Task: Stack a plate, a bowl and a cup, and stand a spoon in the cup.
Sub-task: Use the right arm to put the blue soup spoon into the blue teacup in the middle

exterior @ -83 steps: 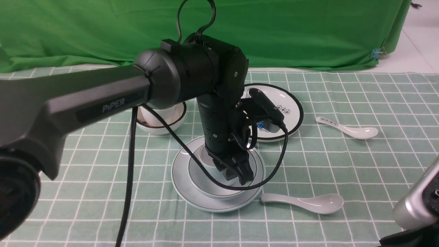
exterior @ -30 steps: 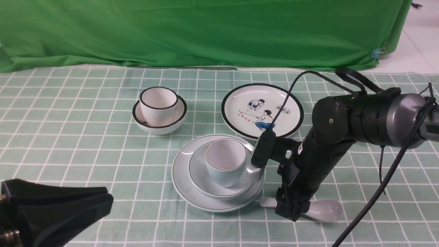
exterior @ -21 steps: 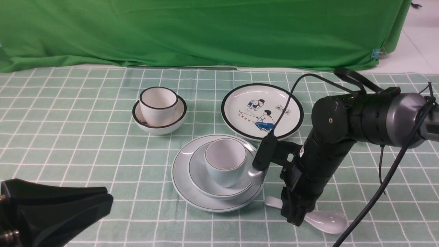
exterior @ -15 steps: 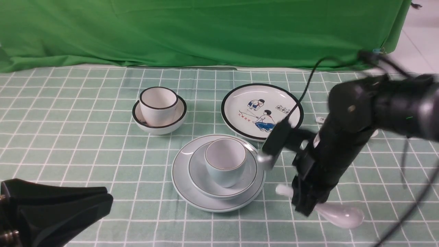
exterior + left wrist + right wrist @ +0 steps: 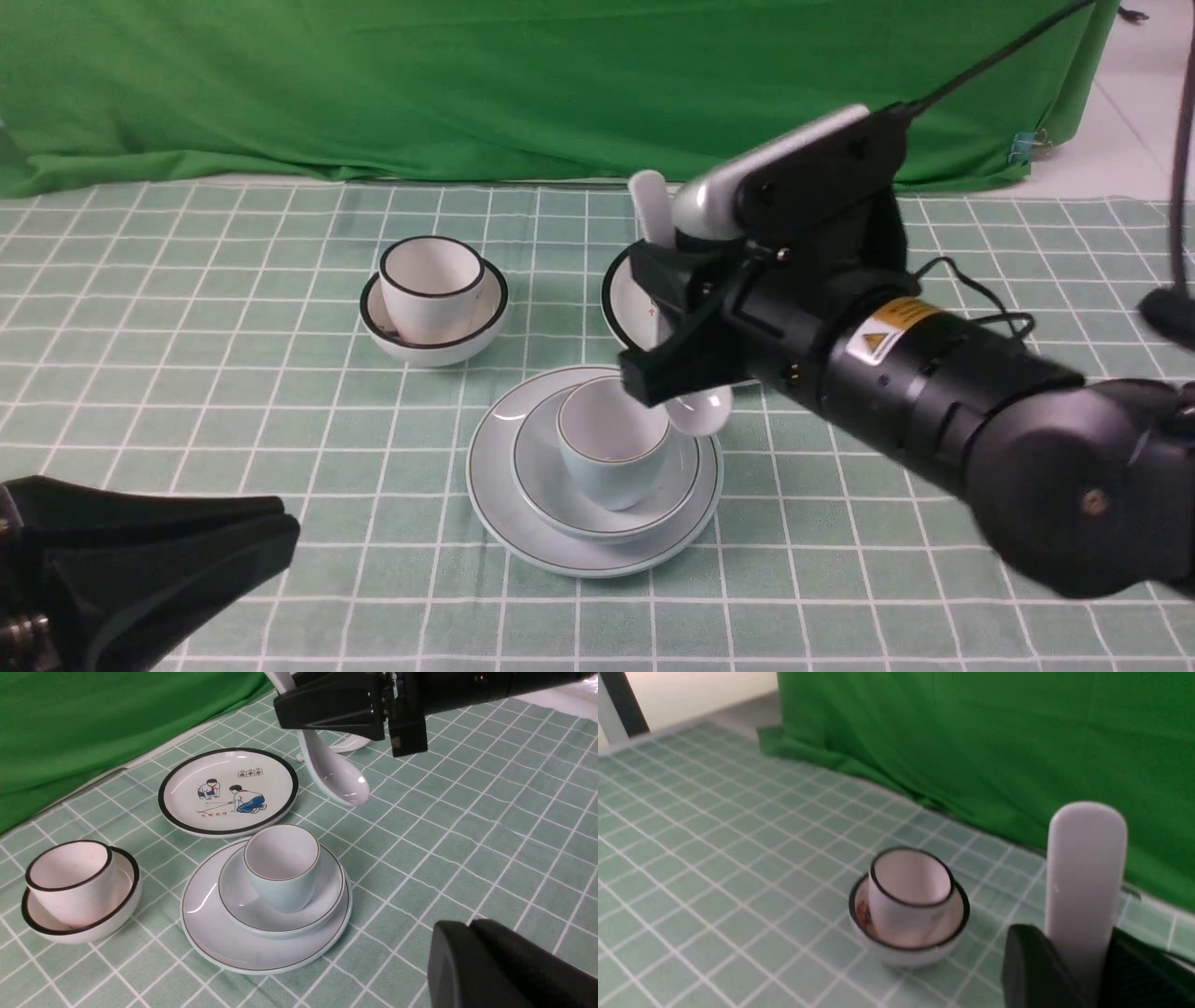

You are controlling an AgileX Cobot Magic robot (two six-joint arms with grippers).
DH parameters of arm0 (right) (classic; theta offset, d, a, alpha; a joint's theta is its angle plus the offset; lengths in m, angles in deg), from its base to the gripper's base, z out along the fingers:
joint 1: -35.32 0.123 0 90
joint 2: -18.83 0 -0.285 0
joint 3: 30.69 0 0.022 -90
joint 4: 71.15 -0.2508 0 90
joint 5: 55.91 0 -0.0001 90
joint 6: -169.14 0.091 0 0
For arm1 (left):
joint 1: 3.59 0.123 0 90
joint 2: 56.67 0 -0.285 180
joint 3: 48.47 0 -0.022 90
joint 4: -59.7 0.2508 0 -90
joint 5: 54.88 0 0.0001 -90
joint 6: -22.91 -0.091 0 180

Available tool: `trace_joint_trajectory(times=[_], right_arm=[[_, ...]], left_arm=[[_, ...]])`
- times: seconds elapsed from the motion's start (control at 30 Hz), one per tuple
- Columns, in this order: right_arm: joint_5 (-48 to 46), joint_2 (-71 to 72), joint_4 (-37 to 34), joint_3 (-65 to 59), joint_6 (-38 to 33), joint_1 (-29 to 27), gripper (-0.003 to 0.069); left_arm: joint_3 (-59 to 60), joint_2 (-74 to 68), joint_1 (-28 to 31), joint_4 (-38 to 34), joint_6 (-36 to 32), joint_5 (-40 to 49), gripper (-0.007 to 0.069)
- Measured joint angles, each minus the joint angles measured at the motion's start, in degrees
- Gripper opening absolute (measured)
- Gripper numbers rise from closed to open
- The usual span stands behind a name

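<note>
The pale blue-grey plate (image 5: 499, 509) carries the bowl (image 5: 541, 481), and the cup (image 5: 611, 448) stands upright in the bowl. My right gripper (image 5: 644, 317) is shut on the plain white spoon (image 5: 700, 411). The spoon hangs in the air, handle up and scoop down, just right of the cup and clear of it. In the left wrist view the spoon (image 5: 338, 777) hangs beyond the cup (image 5: 282, 868). In the right wrist view its handle (image 5: 1085, 872) rises between the black fingers (image 5: 1031, 961). My left gripper (image 5: 280, 532) rests shut and empty at the near left.
A black-rimmed white cup sits in a black-rimmed bowl (image 5: 434, 299) behind and left of the stack. The cartoon plate (image 5: 229, 791) lies behind the stack, mostly hidden by my right arm in the front view. A second spoon (image 5: 348, 744) lies to the right of it. A green backdrop (image 5: 467, 84) closes the far edge.
My right gripper closed on the spoon on the cloth right of the plate, lifted it and swung it up and left to beside the cup. The left arm withdrew to the near left.
</note>
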Motion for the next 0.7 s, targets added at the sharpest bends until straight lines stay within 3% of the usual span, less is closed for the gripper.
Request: trace_joint_trajectory(times=[0.2, 0.7], right_arm=[[11.1, -6.9, 8.4, -0.1, 9.7, 0.8, 0.0165], [14.4, -17.4, 12.3, 0.1, 14.1, -2.2, 0.0165]], left_arm=[[0.0, 0.0, 0.0, 0.4, 0.0, -0.3, 0.0009], [0.0, 0.0, 0.0, 0.4, 0.0, -0.4, 0.0009]])
